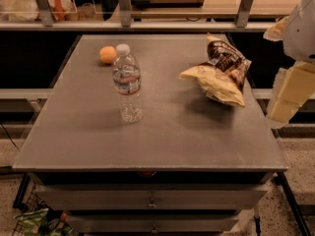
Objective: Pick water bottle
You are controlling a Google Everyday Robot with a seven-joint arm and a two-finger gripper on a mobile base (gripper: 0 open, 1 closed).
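**Station Status: Water Bottle on Table, Gripper Off to the Right**

1. Work surface. A grey, flat-topped table [147,146] fills most of the view. Two drawers [152,198] sit below its near edge, each with a small central pull.

2. Task object. The water bottle [129,85] stands upright on the left half of the table, roughly midway between the near and far edges. It is clear and ribbed, with a white cap and a white-blue-red label band around its upper body. Nothing touches it.

3. Adjacent objects. An orange ball [108,54] rests on the table behind the bottle, slightly to the left, near the cap as seen from the camera. It is shorter than the bottle. On the right half of the table lies one crumpled snack bag, yellow and brown. It is well apart from the bottle.

4. Gripper. The gripper [286,100] is at the right edge of the view, beyond the table's right side, below a white arm segment [304,26]. It is well apart from the bottle and holds nothing visible. It is open.

5. Surroundings. A wire basket [24,215] holding green packaging sits on the floor at the near left.
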